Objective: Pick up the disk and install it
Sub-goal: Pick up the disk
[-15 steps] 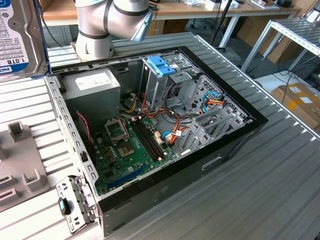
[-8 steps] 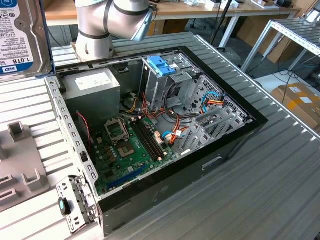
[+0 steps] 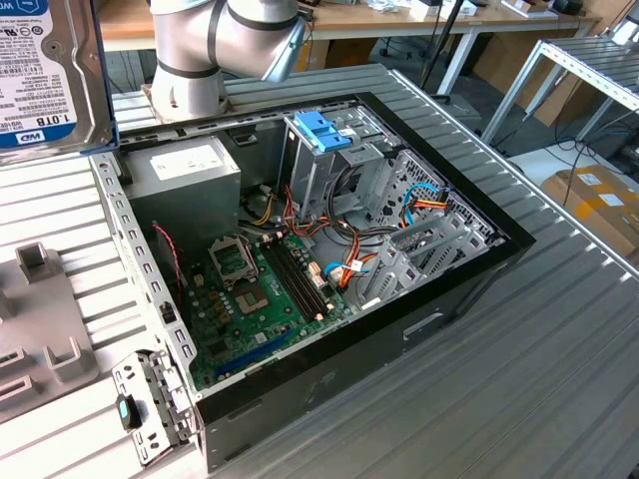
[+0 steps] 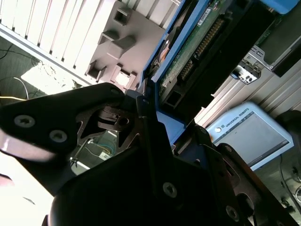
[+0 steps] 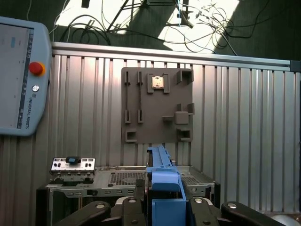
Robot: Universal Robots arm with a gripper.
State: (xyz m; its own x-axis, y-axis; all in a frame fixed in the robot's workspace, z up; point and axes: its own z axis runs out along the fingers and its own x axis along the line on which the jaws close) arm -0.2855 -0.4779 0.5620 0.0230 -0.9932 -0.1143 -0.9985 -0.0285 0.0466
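The disk (image 3: 45, 70) hangs high above the table at the exterior view's left, close to that camera, its white and blue label facing out. In the first wrist view its blue side rail (image 5: 162, 174) stands edge-on between the dark fingers of my gripper (image 5: 164, 209), which is shut on it. The second wrist view shows the disk's green circuit board (image 4: 197, 42) and blue rail clamped in the gripper (image 4: 146, 110). The open computer case (image 3: 469, 289) lies below, with the metal drive cage and its blue plastic top (image 3: 324, 135) at its far side.
Inside the case are a grey power supply box (image 3: 185, 175), a motherboard (image 3: 260, 289) and cables. A grey fixture plate (image 5: 157, 106) lies on the ribbed table beside the case. A teach pendant (image 5: 21, 80) rests at the table edge. The arm's base (image 3: 190, 70) stands behind the case.
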